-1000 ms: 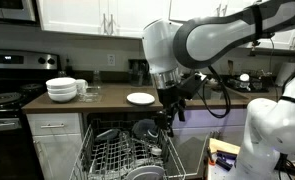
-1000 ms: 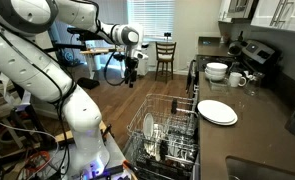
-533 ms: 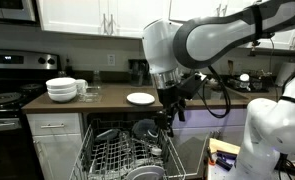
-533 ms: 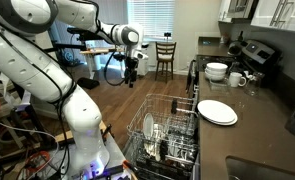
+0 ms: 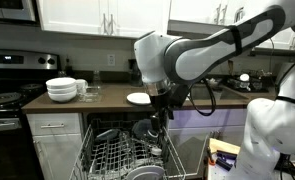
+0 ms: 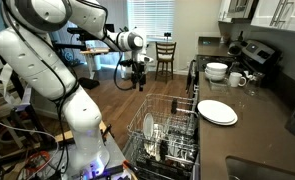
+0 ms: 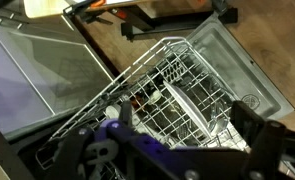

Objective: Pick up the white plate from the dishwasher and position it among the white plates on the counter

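Observation:
The dishwasher stands open with its grey wire rack (image 5: 120,155) pulled out, seen in both exterior views (image 6: 169,132). A white plate (image 7: 183,100) stands on edge in the rack, among dark dishes (image 5: 145,129). Two flat white plates lie on the dark counter (image 5: 107,101), also seen in an exterior view (image 6: 216,112). My gripper (image 5: 159,110) hangs above the rack, open and empty. An exterior view shows it (image 6: 139,81) over the rack. In the wrist view its fingers (image 7: 172,142) frame the rack from above.
A stack of deep white bowls (image 5: 61,89) and cups (image 5: 84,88) sit on the counter beside a black stove (image 5: 5,100). The open dishwasher door (image 7: 249,95) lies under the rack. A chair (image 6: 165,55) and a table stand across the wooden floor.
The arm has swung toward the dishwasher and a little lower. The gripper stays open and empty. Plates and rack have not moved.

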`<state>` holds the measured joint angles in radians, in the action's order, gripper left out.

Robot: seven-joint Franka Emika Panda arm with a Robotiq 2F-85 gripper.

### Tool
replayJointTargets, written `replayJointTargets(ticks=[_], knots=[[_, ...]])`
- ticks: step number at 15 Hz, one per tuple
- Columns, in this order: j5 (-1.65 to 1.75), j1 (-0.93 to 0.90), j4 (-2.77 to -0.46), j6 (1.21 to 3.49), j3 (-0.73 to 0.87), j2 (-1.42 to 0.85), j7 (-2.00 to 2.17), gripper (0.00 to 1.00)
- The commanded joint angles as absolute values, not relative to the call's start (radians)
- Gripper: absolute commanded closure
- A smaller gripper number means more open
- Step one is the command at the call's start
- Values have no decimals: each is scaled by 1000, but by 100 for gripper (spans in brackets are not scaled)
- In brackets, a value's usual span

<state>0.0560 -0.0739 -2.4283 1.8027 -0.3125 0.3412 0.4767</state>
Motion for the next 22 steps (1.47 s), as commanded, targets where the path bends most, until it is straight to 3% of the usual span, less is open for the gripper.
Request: replayJointTargets(ticks=[1, 11, 22], knots=[[122, -91, -2389, 1930, -277, 208, 375, 0], [9, -142, -2415, 2322, -191, -17, -98, 0], [80, -135, -2371, 2311, -160, -234, -208, 0]])
